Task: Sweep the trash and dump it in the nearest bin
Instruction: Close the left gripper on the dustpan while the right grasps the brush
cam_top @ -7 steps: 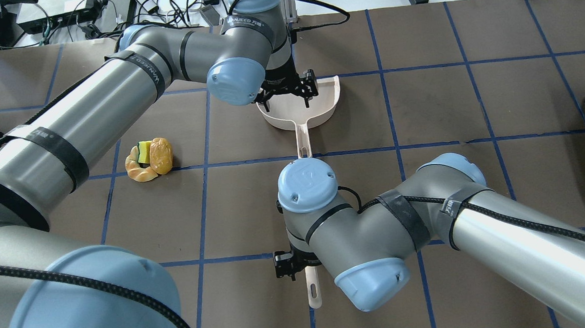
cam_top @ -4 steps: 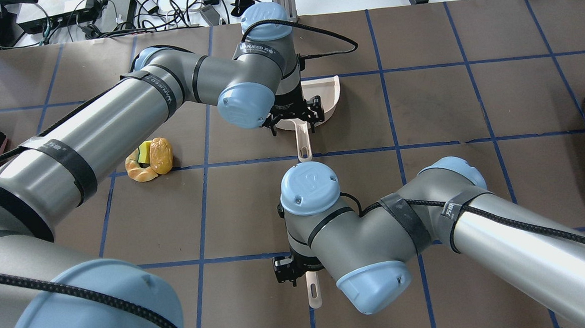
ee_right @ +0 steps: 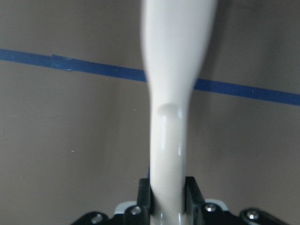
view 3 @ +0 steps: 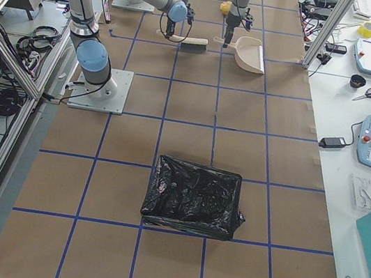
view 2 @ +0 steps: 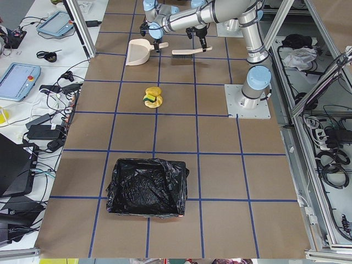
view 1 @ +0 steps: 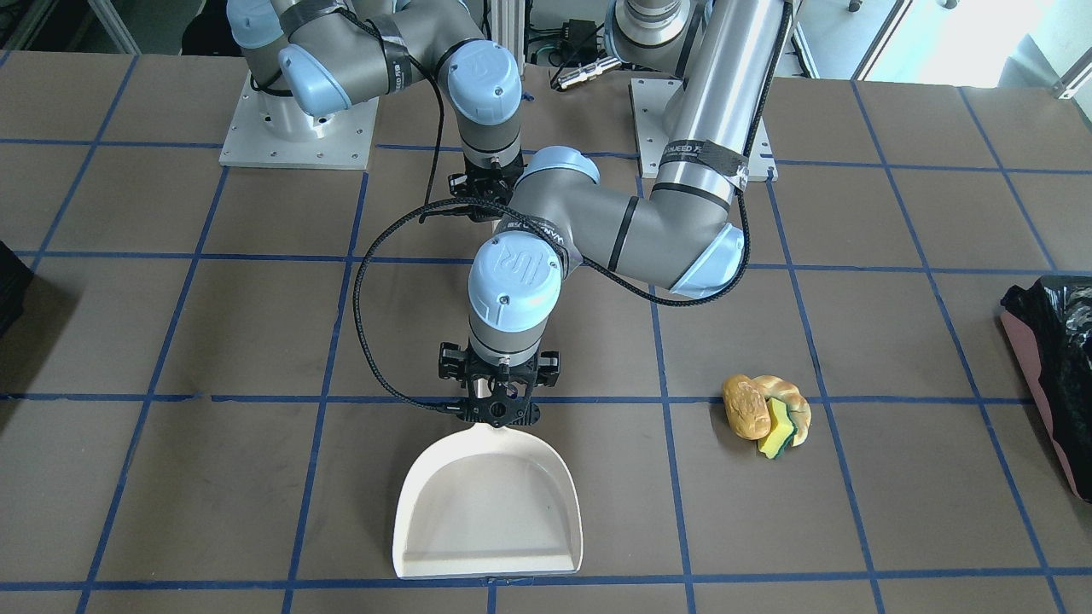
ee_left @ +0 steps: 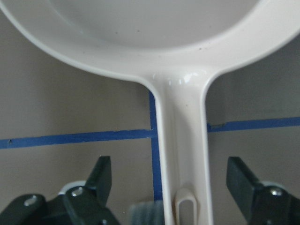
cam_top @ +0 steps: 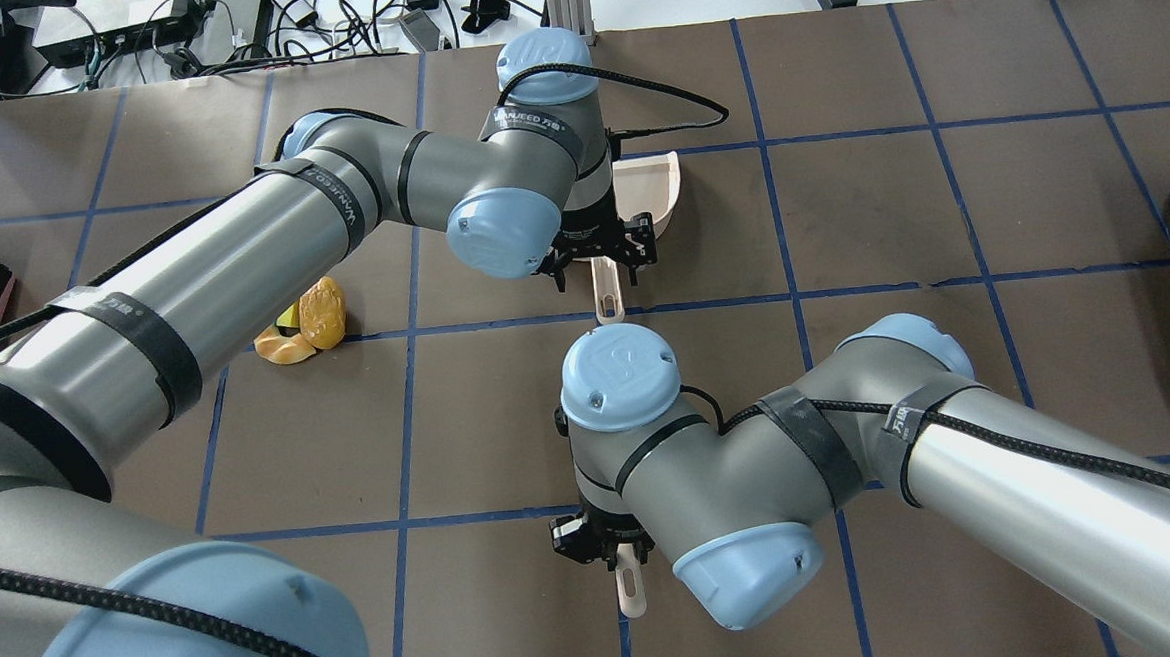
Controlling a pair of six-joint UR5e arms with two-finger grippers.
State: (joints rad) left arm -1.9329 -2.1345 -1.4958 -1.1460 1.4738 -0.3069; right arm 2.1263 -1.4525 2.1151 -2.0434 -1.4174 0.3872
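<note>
cream plastic dustpan handle (ee_left: pixel 180 154) runs near-to-far between the left gripper's (ee_left: pixel 168 166) spread fingers (ee_left: pixel 101 171), not touched. right gripper (ee_right: pixel 167 187) is closing on the brush handle (ee_right: pixel 171 117). trash (view 1: pixel 765 411) sits on the table (view 1: pixel 256 324) well to the robot's left of the dustpan (view 1: pixel 486 512), bin (view 1: pixel 1058 315) beyond it.

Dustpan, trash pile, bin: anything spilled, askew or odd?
Nothing stands out. The dustpan lies flat and empty, the trash sits in one tight heap clear of it, and the lined bin stands upright.

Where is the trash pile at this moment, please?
In the front-facing view the trash pile lies across a blue tape line, right of the dustpan and apart from it, on the robot's left.
</note>
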